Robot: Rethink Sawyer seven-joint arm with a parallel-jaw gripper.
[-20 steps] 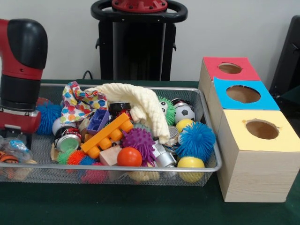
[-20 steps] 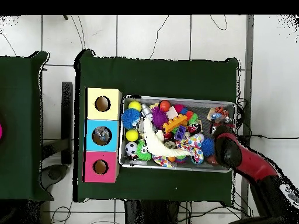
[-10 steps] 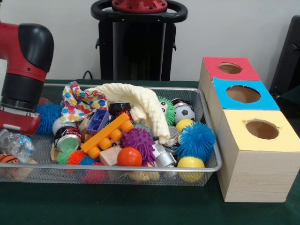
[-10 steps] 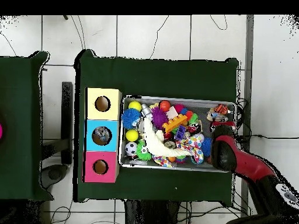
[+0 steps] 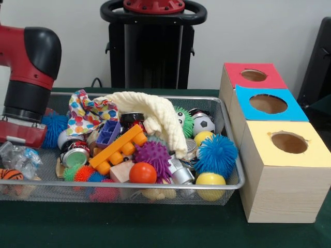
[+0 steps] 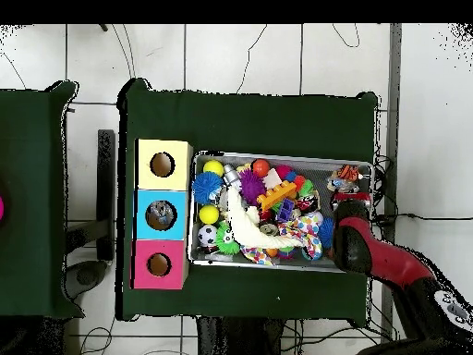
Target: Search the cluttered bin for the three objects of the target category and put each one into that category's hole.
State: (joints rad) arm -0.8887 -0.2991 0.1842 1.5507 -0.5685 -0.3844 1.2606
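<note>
Arm (image 5: 28, 77) sits over the end of the wire bin (image 5: 155, 98) farthest from the sorting boxes. The gripper (image 5: 13, 147) itself is hidden in front view behind the wrist body and a crinkly clear bag (image 5: 18, 157); in overhead it's under the arm too, so can't tell if the jaws are apart or together, or whether they've got anything.

Just under/beside the wrist: the clear bag and an orange striped ball (image 5: 10, 174). Target category isn't evident from the pics, so which item counts is a guess.

Key relation: everything else lies off to one side of the jaws, toward the boxes. Nearest that way is a blue spiky ball (image 5: 54, 126), then the orange Duplo-type brick (image 5: 118, 150), long axis running diagonally across the bin. The cream cloth (image 5: 155, 116) covers the middle. Holes, red box (image 5: 253, 75), blue box (image 5: 268, 104), yellow box (image 5: 288, 143), are well apart from the jaws, past the bin's opposite end.
</note>
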